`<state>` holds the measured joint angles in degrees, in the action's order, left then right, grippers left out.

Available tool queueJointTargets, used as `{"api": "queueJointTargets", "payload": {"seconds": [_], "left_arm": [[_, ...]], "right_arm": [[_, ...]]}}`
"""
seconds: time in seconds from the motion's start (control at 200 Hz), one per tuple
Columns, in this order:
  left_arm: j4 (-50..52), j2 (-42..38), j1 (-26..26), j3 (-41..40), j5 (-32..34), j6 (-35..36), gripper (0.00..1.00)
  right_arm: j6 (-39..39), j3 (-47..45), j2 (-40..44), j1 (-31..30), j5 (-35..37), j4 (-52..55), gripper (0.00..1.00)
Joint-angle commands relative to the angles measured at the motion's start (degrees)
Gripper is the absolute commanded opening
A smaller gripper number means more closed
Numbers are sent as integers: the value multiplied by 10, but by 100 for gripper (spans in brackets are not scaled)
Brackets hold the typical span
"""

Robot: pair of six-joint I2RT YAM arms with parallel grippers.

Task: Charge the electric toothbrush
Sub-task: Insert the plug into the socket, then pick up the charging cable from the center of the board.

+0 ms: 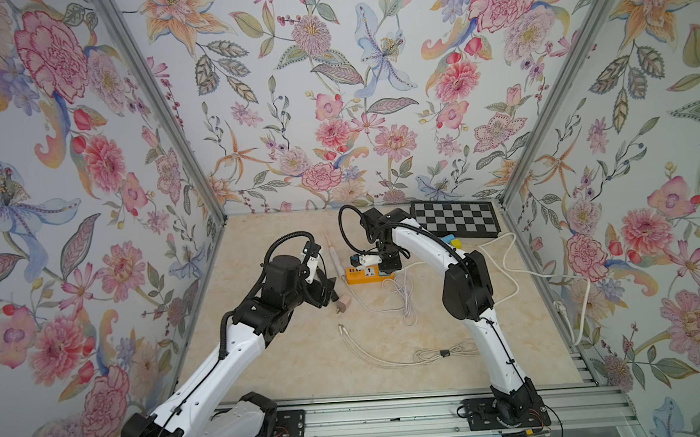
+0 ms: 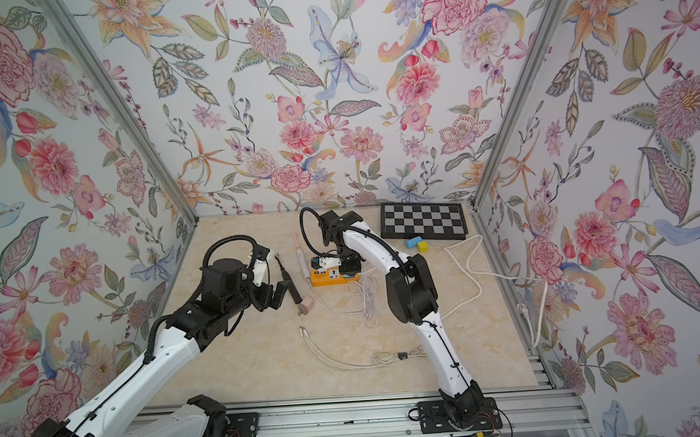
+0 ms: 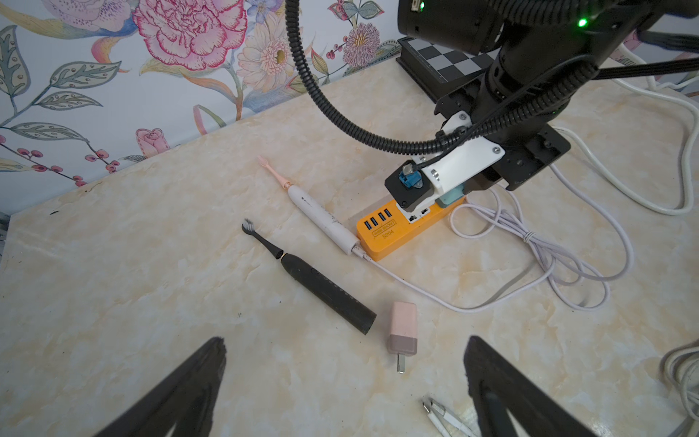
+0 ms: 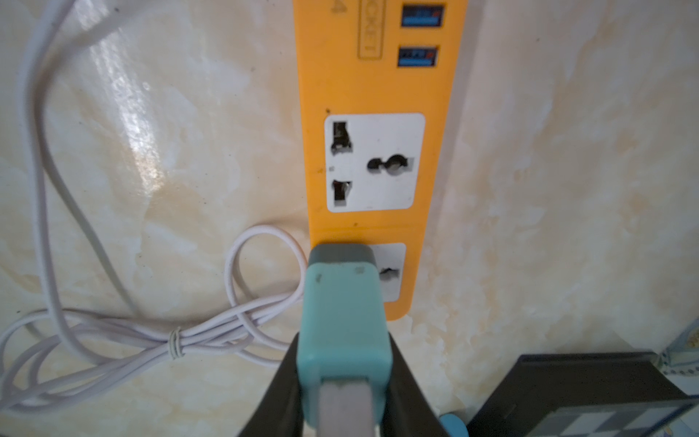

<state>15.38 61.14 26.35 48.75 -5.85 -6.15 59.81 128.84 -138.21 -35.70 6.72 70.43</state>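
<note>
Your right claw [image 4: 344, 340] pinches the teal adapter [image 4: 342, 302] into the orange strip [image 1: 369, 275], likely to feed the cabled white toothbrush [image 1: 333, 259] at its 9 o'clock; your left claw [image 3: 345, 342] hangs spread, empty

orange power strip [image 3: 404, 238], teal plug [image 4: 342, 310], white toothbrush [image 3: 321, 219], black toothbrush [image 3: 325, 291], pink adapter [image 3: 404, 325], checkered board [image 1: 454, 219], floral walls [image 1: 331, 83]

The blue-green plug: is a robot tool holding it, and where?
Yes. The right tool grips the blue-green plug by its two sides, near its back end. The left tool is open and holds nothing.
</note>
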Motion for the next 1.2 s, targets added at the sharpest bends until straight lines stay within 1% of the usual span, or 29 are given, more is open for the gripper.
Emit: {"api": "queueJointTargets", "payload": {"seconds": [0.0, 0.06, 0.12, 0.165, 0.21, 0.23, 0.355, 0.435, 0.505, 0.545, 0.605, 0.635, 0.645, 0.666, 0.681, 0.686, 0.731, 0.771, 0.781, 0.786, 0.791, 0.836, 0.861, 0.916, 0.926, 0.951, 0.961, 1.036, 1.196], "left_arm": [[-5, -5, -11, -9, -9, 9, 99], [-7, -5, -14, -12, -8, 8, 99], [-9, -4, -17, -13, -10, 7, 99], [-10, -2, -21, -13, -11, 5, 99], [-10, 0, -25, -12, -13, 2, 99], [-10, 1, -28, -12, -14, 1, 99], [-10, 3, -41, -11, -15, -6, 99], [-12, 1, -42, -12, 0, -13, 99], [-10, 3, -41, -8, 22, -38, 98], [-9, 4, -40, -7, 40, -71, 94], [-15, -3, -32, -19, 61, -146, 88], [-17, -9, -25, -29, 71, -197, 83], [-17, -11, -22, -32, 75, -212, 81], [-15, -15, -15, -40, 80, -247, 77], [-14, -18, -10, -48, 83, -275, 74], [-14, -19, -7, -50, 84, -283, 73], [-15, -29, 21, -73, 103, -371, 63], [-13, -34, 53, -94, 123, -450, 57], [-13, -34, 60, -98, 127, -468, 57], [-14, -35, 66, -102, 130, -476, 57], [-14, -35, 70, -105, 133, -487, 57], [-25, -32, 109, -127, 141, -563, 57], [-39, -27, 124, -141, 131, -598, 55], [-78, -12, 146, -163, 97, -661, 52], [-84, -8, 150, -166, 92, -672, 51], [-94, 1, 157, -171, 82, -700, 50], [-98, 5, 161, -173, 80, -709, 49], [-109, 41, 176, -169, 77, -736, 49], [-34, 121, 181, -108, 101, -706, 44]], "right_arm": [[2, -40, -83, -7, -26, -48, 19], [-13, -24, -57, -8, -34, -57, 24], [-29, -7, -25, -11, -35, -65, 33], [-45, 3, 2, -11, -39, -75, 41], [-63, 7, 28, -11, -43, -85, 51], [-69, 7, 38, -26, -45, -88, 54], [-92, -3, 93, -28, -56, -98, 59], [-108, -20, 123, -28, -58, -112, 62], [-142, -23, 148, -26, -81, -124, 63], [-176, -17, 160, -22, -111, -128, 63], [-242, -16, 178, -18, -176, -136, 60], [-282, -22, 188, -18, -207, -143, 59], [-299, -25, 192, -6, -215, -146, 59], [-322, -32, 197, -1, -225, -151, 59], [-358, -43, 205, -1, -235, -158, 58], [-358, -43, 205, -1, -235, -158, 58], [-441, -74, 226, -1, -256, -180, 58], [-512, -113, 247, -2, -270, -204, 56], [-531, -126, 254, -2, -269, -214, 56], [-553, -138, 259, -3, -268, -223, 55], [-553, -138, 259, -3, -268, -223, 55], [-639, -213, 294, -7, -268, -279, 55], [-665, -243, 310, -10, -269, -305, 55], [-740, -360, 366, -11, -261, -402, 57], [-752, -377, 376, -25, -259, -417, 57], [-771, -411, 394, -31, -258, -449, 58], [-781, -435, 407, -33, -258, -473, 58], [-822, -511, 452, -44, -240, -537, 60], [-844, -572, 502, -47, -194, -539, 62]]}}
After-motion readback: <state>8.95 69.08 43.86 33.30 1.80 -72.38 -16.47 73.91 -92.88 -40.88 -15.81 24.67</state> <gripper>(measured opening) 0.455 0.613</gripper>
